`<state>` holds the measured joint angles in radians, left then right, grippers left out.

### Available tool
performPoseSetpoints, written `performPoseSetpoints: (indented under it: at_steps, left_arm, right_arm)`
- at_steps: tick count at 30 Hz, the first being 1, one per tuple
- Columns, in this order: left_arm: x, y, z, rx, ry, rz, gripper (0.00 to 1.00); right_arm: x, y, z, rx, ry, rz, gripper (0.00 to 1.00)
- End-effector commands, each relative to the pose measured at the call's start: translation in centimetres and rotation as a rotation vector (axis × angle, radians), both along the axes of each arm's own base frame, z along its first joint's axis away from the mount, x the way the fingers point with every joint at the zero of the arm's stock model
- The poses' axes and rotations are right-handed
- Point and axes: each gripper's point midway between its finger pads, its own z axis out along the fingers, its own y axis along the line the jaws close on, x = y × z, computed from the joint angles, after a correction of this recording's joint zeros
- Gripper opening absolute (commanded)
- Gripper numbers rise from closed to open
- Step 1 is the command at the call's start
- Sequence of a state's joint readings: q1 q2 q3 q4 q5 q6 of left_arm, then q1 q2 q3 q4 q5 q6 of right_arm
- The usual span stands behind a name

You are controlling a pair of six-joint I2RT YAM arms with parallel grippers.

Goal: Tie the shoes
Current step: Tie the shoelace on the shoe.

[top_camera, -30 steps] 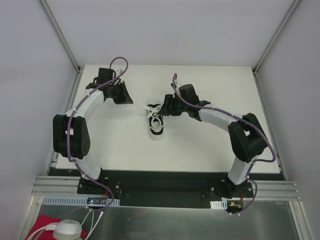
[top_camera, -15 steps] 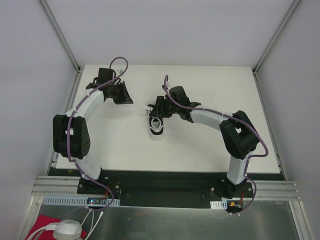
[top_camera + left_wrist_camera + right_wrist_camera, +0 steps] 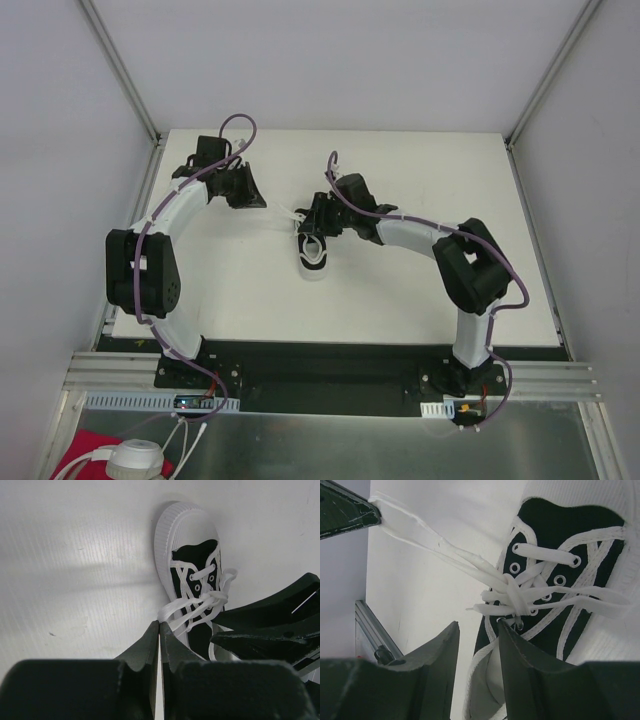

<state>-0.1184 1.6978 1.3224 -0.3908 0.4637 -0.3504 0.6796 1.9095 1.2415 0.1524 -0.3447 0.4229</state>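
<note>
Crowding the sneaker (image 3: 197, 555), right fingers (image 3: 440, 655) stand spread; left fingers (image 3: 145, 645) pinch its lace (image 3: 420, 532).

Beneath the right pincer (image 3: 318, 224), the laced middle of the sneaker (image 3: 314, 258) is hidden. The lace (image 3: 172, 611) end vanishes inside the clamped left pincer (image 3: 159, 630).

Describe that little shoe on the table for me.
The sneaker is small, black and canvas-looking, with a ribbed white toe rim and sole, metal eyelets and flat white laces crossed loosely, no bow. It stands sole-down near the middle of the white table. A length of lace stretches to the left gripper, whose jaws are shut on it; the right gripper hovers over its laces, jaws apart.
</note>
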Motion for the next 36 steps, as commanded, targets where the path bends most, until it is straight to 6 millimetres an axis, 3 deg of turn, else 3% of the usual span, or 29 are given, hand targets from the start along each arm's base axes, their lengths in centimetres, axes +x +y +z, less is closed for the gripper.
performPoseSetpoints:
  at_steps: [1, 5, 17, 36]
  left_arm:
    - [0.1, -0.2, 0.7, -0.007, -0.022, -0.017, 0.00]
    - [0.1, -0.3, 0.8, -0.006, -0.026, -0.020, 0.00]
    - [0.1, -0.3, 0.8, -0.011, -0.026, -0.020, 0.00]
    - [0.0, -0.4, 0.6, -0.016, -0.024, -0.021, 0.00]
  right_arm:
    - [2.0, 0.4, 1.3, 0.010, -0.040, -0.072, 0.39]
    - [2.1, 0.0, 1.1, -0.002, -0.039, -0.098, 0.37]
    - [1.7, -1.4, 3.9, -0.011, -0.145, -0.115, 0.36]
    - [1.8, 0.4, 2.4, 0.001, -0.084, -0.122, 0.39]
